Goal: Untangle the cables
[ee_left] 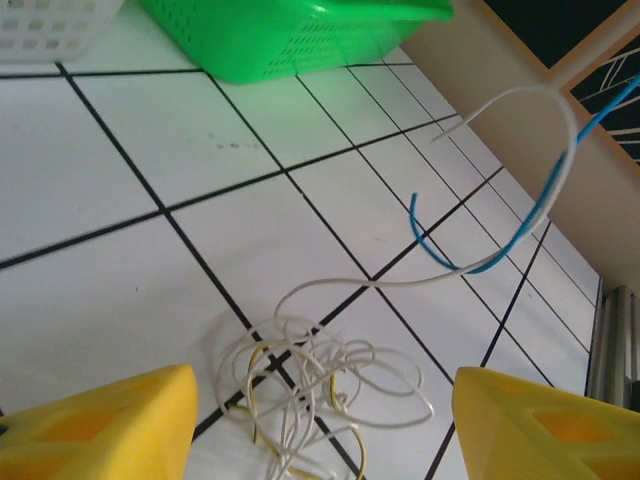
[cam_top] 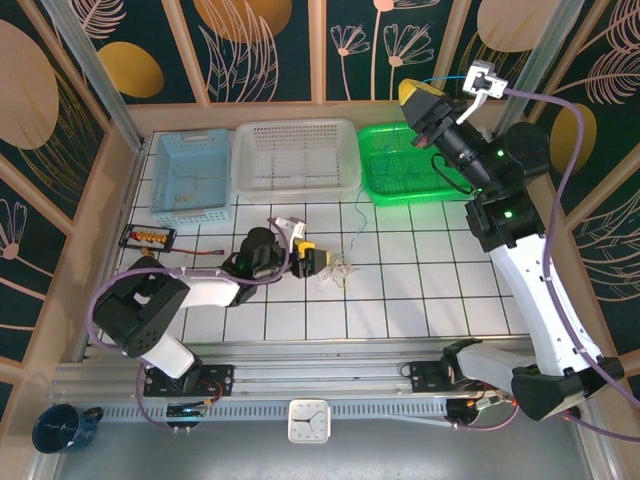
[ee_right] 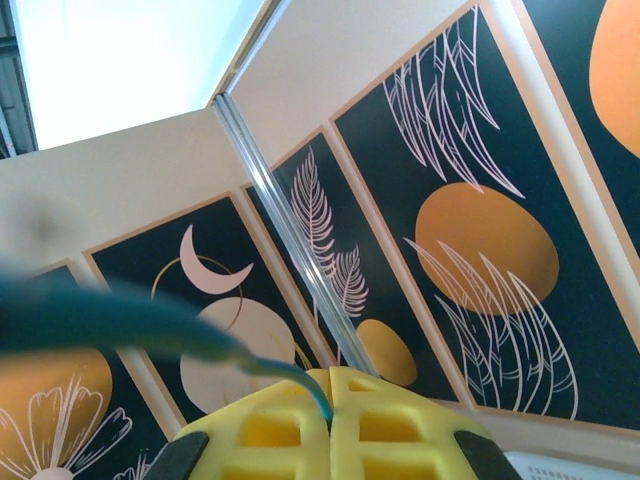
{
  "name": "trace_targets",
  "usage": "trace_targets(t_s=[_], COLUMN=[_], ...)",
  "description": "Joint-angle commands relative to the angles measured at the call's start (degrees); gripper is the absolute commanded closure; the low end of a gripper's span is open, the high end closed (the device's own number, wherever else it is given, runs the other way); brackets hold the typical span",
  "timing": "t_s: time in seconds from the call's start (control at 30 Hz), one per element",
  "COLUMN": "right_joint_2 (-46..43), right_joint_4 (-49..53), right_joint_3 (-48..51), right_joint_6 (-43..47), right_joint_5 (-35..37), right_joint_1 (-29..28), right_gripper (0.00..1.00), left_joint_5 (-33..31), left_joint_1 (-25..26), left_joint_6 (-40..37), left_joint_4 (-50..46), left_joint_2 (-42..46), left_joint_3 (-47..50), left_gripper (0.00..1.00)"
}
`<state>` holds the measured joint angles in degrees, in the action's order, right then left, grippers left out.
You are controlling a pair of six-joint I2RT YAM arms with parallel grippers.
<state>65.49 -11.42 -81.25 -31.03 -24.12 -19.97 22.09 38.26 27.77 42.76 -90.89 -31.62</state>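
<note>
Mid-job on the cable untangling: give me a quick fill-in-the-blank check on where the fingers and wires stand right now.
1. The left fingers stand ___, facing the tangle of thin wires on the tiled table.
2. The wire pinched in the right fingers is ___.
3. The right arm is raised by the ___ basket.
4. The middle basket of the three is ___.

Missing words: open; blue; green; white.
</note>
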Motion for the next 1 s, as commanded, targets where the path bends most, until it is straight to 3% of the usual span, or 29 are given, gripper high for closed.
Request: trace_targets(t_s=[0.0,0.4,0.53,0.77,0.97], right_joint_2=[-1.3,-1.6,-1.6,-0.5,2.2], right_joint_4=[-2.4,-1.5,-1.2,0.7,2.0], right_joint_3=[0.3,-0.5,-0.9,-4.1,-12.1], right_joint_6=[-0.4,0.8,1.3,3.0,3.2], right_joint_5=[-0.5,-0.1,0.1,0.3,-1.2], right_joint_1=[0.3,0.3,0.4,1.2,5.4], right_gripper=[1.00,1.00,1.00,1.00,1.00], left_joint_5=[1.3,2.5,1.5,-5.2,-5.0], left_joint_1=[0.1,1.1,3.0,4.6,4.6], left_joint_6=[-4.1,-6.4,-7.8,-7.5,-7.1], left_joint_4=[-4.6,-8.2,-11.0,-16.7,-18.2], left_joint_2=[-0.2,-10.2,-13.5,-17.3,-19.4], left_joint_3=[-3.3,-11.9,-15.4,-17.4,-16.6], left_gripper=[0.32,0.33,0.38,0.67,0.79])
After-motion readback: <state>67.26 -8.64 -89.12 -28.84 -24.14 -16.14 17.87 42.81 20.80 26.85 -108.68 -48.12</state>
